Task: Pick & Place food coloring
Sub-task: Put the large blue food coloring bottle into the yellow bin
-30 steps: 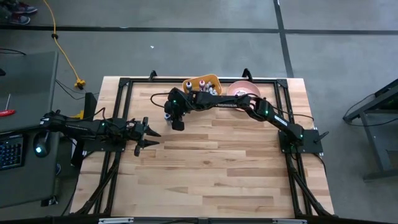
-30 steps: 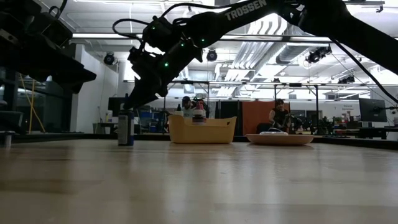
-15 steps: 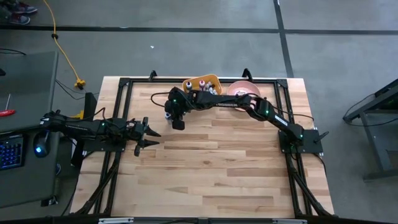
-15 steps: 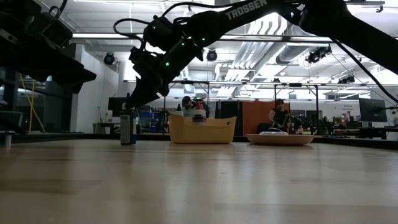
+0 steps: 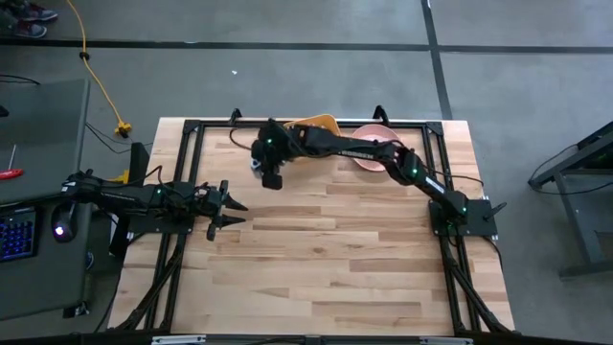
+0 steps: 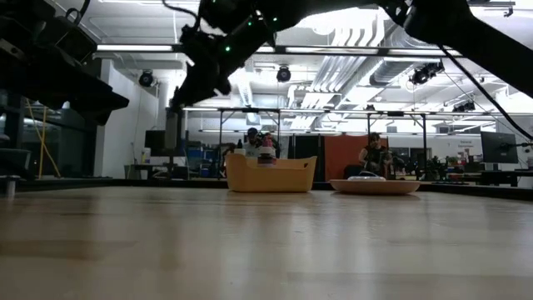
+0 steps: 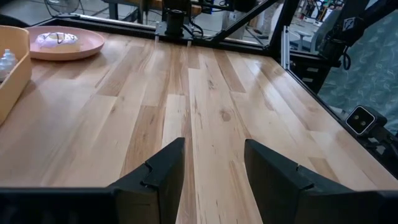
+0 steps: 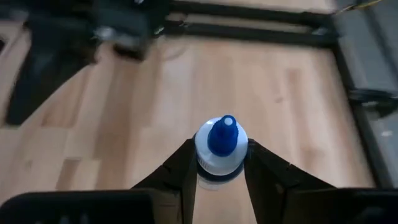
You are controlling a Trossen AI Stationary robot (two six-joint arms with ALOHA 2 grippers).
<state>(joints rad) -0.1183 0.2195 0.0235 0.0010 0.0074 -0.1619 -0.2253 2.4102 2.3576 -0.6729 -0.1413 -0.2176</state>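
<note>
A little bottle held between two dark fingers.

The right gripper (image 8: 219,163) holds a small bottle (image 8: 221,149) above the wooden table (image 8: 292,118). The bottle is white with a blue pointed cap on top, and the cap points up at us. One finger (image 8: 181,167) presses each side of the bottle. The table is made of light wooden planks. A dark frame (image 8: 261,31) runs along the far edge of the table. A blurry dark arm (image 8: 68,50) shows in one corner.
</note>
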